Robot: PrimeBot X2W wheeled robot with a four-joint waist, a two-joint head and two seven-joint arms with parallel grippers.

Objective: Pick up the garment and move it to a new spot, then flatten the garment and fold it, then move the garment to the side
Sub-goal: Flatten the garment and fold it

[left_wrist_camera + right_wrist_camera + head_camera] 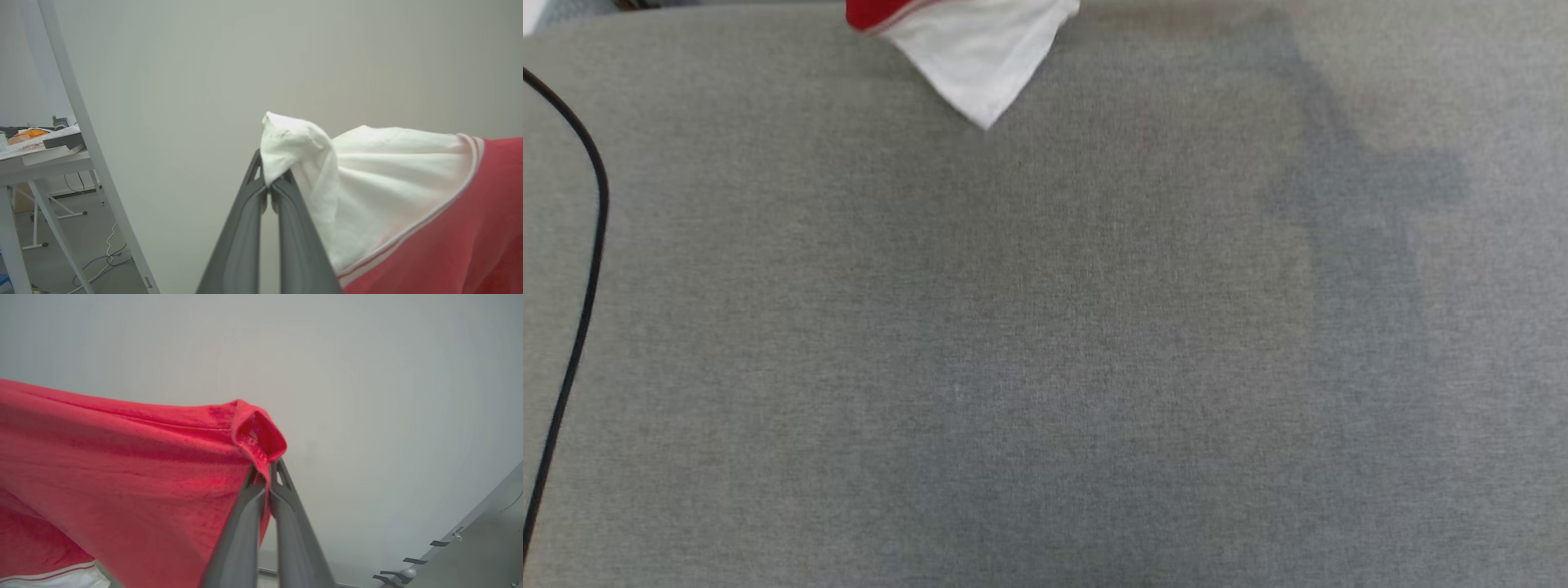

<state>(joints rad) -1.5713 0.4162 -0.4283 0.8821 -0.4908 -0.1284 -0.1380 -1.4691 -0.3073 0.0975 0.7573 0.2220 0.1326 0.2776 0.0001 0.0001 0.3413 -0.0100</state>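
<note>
Red-and-white garment (980, 57) hangs at the top centre of the head view, its white sleeve tip over the grey fabric surface (1045, 343). The left fingers (263, 194) are clamped together on a white sleeve fold, and the right fingers (261, 490) are pinched on a red edge. A black cable (592, 245) runs down the frame's left side.
</note>
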